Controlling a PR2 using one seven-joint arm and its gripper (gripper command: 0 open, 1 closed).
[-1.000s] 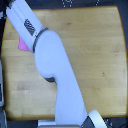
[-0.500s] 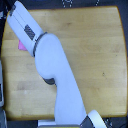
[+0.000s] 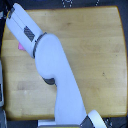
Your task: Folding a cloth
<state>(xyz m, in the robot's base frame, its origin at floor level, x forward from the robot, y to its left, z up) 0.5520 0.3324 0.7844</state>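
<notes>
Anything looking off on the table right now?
Nothing looks spilled or damaged. The arm hides nearly all of the cloth; only a pink sliver shows at the wooden table's left side, so its lay is unclear.

cloth (image 3: pixel 21 47) mostly hidden under arm (image 3: pixel 50 65)

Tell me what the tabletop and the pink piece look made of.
The tabletop looks like light wood with a smooth, satin finish: grain streaks and small dark knots show. The pink cloth is mostly hidden behind the arm; only a sliver shows, so fabric is likely but unconfirmed.
</notes>
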